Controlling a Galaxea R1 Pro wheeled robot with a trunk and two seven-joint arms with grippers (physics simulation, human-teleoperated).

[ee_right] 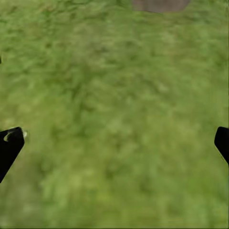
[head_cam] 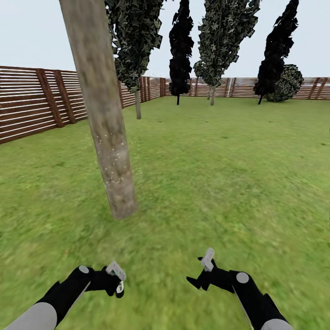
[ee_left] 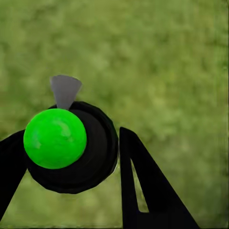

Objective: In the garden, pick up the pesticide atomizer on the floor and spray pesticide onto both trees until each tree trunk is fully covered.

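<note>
The pesticide atomizer point(ee_left: 71, 148), a black round body with a bright green ball and a grey nozzle, sits between the fingers of my left gripper point(ee_left: 71, 138), which is shut on it. In the head view that gripper point(head_cam: 117, 285) hangs low over the grass, below the base of a nearby tree trunk point(head_cam: 107, 137). The trunk is thick, mottled grey-brown and leaning, with white pesticide specks point(head_cam: 114, 160) scattered on its lower part. A second grey-trunked tree point(head_cam: 137, 104) stands farther back by the fence. My right gripper point(head_cam: 196, 270) is open over bare grass point(ee_right: 117, 140).
A brown slat fence point(head_cam: 32, 103) rings the lawn. Another grey-trunked tree point(head_cam: 212, 94), two all-black trees point(head_cam: 179, 50) point(head_cam: 275, 55) and a round bush point(head_cam: 288, 82) stand at the far end. The base of the nearby tree trunk stands in the grass ahead of the right gripper.
</note>
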